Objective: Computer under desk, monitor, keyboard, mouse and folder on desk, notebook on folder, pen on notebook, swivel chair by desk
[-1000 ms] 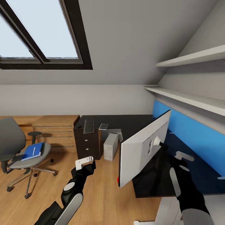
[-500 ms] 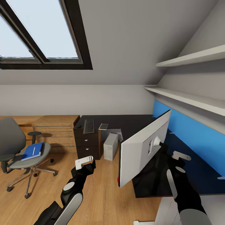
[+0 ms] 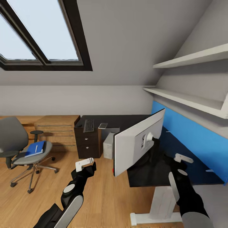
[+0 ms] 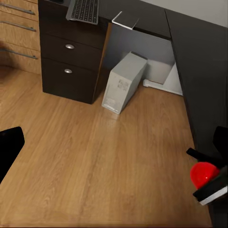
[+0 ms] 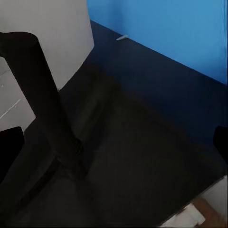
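The monitor (image 3: 136, 146) stands on the near wing of the black desk (image 3: 148, 172) with its white back (image 5: 45, 28) toward me and its black stand (image 5: 47, 99) on the top. My right gripper (image 3: 181, 162) is open just right of the stand, holding nothing. My left gripper (image 3: 85, 164) is open over the wood floor. On the desk's far wing lie the keyboard (image 3: 89, 125) and the notebook (image 3: 103, 125). The computer (image 4: 122, 83) stands under the desk. The blue folder (image 3: 34, 148), with the pen (image 3: 35, 148) on it, lies on the swivel chair (image 3: 14, 139) at the left.
A light wood cabinet (image 3: 57, 128) stands between the chair and the desk's dark drawers (image 4: 71, 61). A blue panel (image 3: 190, 136) lines the wall behind the desk, with white shelves (image 3: 186, 101) above. The desk's white leg (image 3: 160, 205) stands close on my right.
The whole picture has shifted left and drawn back, so the camera has moved; the desk's white leg now shows. My right gripper has pulled slightly away from the monitor. The left arm holds its pose.
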Robot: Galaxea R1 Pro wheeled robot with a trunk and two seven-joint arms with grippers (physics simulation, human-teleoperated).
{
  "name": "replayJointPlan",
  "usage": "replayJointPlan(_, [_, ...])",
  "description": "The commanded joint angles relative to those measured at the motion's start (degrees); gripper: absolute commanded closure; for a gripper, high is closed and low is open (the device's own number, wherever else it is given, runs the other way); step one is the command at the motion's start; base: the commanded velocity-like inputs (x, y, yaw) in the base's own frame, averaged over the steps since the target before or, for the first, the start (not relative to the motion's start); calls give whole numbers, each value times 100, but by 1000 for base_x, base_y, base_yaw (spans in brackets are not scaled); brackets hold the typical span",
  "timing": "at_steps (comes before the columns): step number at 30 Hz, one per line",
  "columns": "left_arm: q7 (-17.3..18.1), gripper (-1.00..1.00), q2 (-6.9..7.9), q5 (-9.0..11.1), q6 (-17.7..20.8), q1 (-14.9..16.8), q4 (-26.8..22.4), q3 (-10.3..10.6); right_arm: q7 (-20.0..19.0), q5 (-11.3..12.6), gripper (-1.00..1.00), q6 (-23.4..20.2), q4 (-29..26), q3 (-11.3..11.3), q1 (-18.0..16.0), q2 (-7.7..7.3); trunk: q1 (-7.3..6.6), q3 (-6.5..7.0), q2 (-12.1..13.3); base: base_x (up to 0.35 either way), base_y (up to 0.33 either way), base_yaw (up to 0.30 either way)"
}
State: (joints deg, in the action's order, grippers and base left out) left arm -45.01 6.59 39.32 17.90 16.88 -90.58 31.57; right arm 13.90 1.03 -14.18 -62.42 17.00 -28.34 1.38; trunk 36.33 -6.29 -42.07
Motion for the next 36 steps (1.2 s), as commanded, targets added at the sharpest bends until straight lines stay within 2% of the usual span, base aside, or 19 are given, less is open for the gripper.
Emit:
replayJointPlan(1, [-45, -100, 8, 25, 21, 8, -8, 6, 14, 11, -100, -27, -8, 5, -4, 3, -1, -10, -9, -294, -182, 16])
replayJointPlan(5, [-101, -100, 10, 24, 21, 8, -5, -101, 16, 11, -100, -17, -7, 5, -5, 9, -1, -10, -9, -286, -206, 114])
replayJointPlan(11, [-127, -100, 9, 23, 21, 8, -6, -137, 16, 11, -100, -15, -1, 5, -4, 9, -1, -10, -9, -255, -212, 204])
replayJointPlan(19, [-122, -100, 1, 48, 13, 8, -152, -132, 8, 0, -100, -15, 0, 5, -4, -19, -1, -10, -9, -40, -38, 29])
replayJointPlan(26, [-122, -100, 5, 71, -245, 8, -211, -249, 0, -15, -100, -15, 98, -1, -4, -30, 21, -28, -49, -1, -1, 1])
replayJointPlan(27, [-122, -100, 7, 81, -304, 8, -214, -358, -7, -248, -100, 119, 318, -3, -4, -32, 43, -46, -89, 0, 0, 0])
replayJointPlan(28, [-122, -100, 6, 81, -306, 8, -214, -366, -13, -283, -100, 192, 376, -3, -4, -32, 65, -64, -129, 0, 0, 0])
replayJointPlan(31, [-122, -100, 3, 84, -311, 8, -215, -384, -167, -384, -100, 722, 818, -9, -4, -42, 131, -118, -250, 0, 0, 0])
replayJointPlan(32, [-122, -100, 2, 84, -312, 8, -215, -386, -370, -417, -100, 964, 1126, -11, -4, -73, 153, -136, -290, 0, 0, 0])
replayJointPlan(36, [-122, -100, 1, 85, -313, 8, -215, -388, -1025, -430, -100, 1165, 1495, -8, -11, -269, 240, -208, -450, 0, 0, 0])
